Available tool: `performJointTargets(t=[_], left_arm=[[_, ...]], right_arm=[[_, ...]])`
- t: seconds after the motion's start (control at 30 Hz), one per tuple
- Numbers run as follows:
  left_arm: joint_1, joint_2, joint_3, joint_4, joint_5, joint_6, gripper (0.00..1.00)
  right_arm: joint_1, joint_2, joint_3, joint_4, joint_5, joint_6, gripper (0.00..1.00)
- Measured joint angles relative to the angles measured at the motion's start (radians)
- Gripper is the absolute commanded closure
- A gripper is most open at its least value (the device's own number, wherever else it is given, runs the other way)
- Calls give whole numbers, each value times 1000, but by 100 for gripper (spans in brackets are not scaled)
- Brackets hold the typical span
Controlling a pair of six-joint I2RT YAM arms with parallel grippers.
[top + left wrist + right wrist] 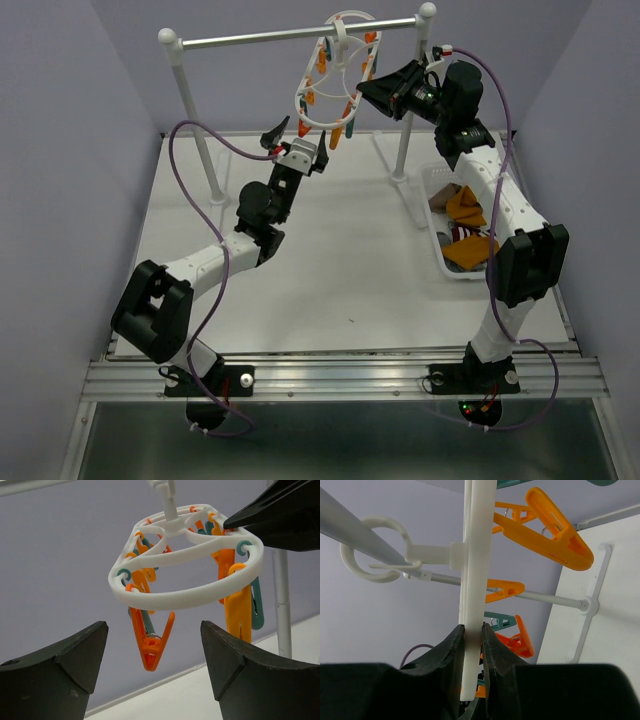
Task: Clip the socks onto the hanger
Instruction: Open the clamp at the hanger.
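Our right pincer (472, 645) is clamped on the hanger (476, 555) rim, we figure to stop it swinging, while the left pincer (301, 142) sits wide open and empty just short of an orange clip (150, 647) — socks (467, 210) down in the basket (437, 180) below the right one.

No legible text, label, brand or number anywhere.

Silver rail (260, 36) on white posts (197, 125), white basket (462, 274) nearby.
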Motion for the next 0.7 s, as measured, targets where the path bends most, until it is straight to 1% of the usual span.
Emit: performJointTargets(t=[0.1,0.2,0.3,0.5,0.57,0.7], left_arm=[[0,0,27,-33,5,-3,15],[5,0,42,-44,5,-15,18],[9,0,51,-73,13,-27,25],[29,0,83,-130,58,-68,26],[32,0,84,-137,65,-75,31],[35,0,84,-156,76,-88,35]], right_arm=[[0,0,0,1,-3,0,76],[0,0,0,2,-5,0,76],[0,0,0,2,-7,0,76],[0,0,0,2,-11,0,76],[0,0,0,2,-14,0,76],[-1,0,0,3,-18,0,76]])
